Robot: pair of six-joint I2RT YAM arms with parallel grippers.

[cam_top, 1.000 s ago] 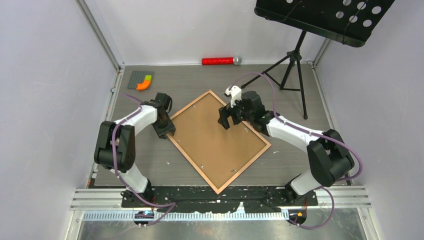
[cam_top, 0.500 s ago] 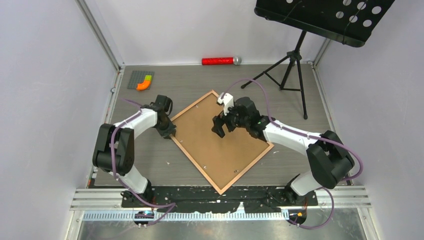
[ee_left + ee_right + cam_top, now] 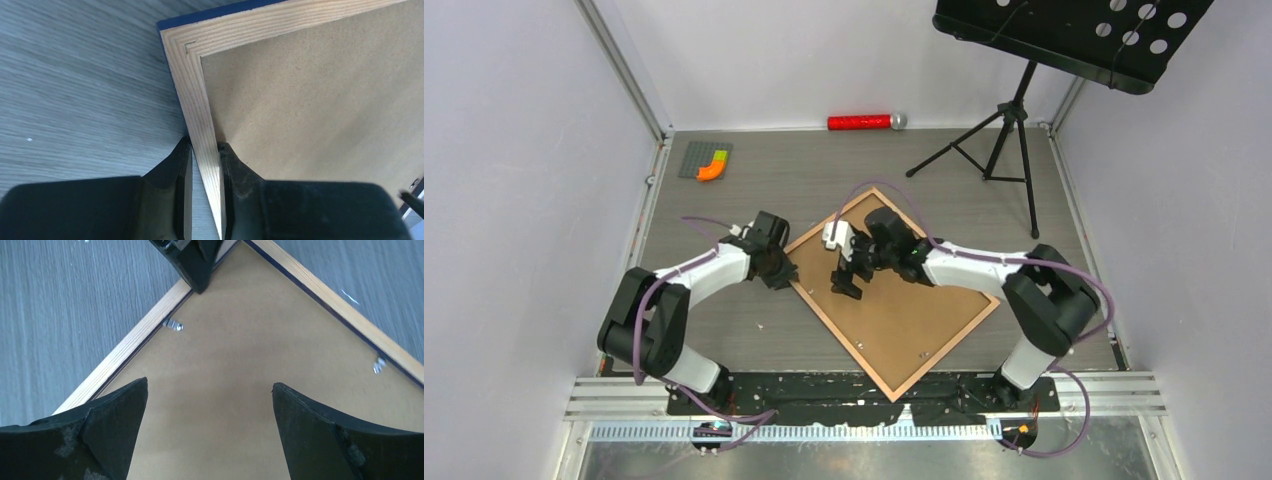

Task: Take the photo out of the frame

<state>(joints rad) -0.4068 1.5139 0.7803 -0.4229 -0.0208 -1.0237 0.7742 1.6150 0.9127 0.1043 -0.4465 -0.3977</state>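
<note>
Photo is out of sight, I judge beneath the plain brown backing board (image 3: pixel 909 318) of the thin-railed wooden frame (image 3: pixel 192 100) with its dark blue edge, which lies face down on the grey wood-grain table (image 3: pixel 824 170). My left gripper (image 3: pixel 204 145) is clenched on a frame rail. My right gripper (image 3: pixel 209 385) hangs spread wide above the board. The small metal tabs (image 3: pixel 174 325) seem to lie over the board, so prying now could bend it, or my thin pinch could slip.
</note>
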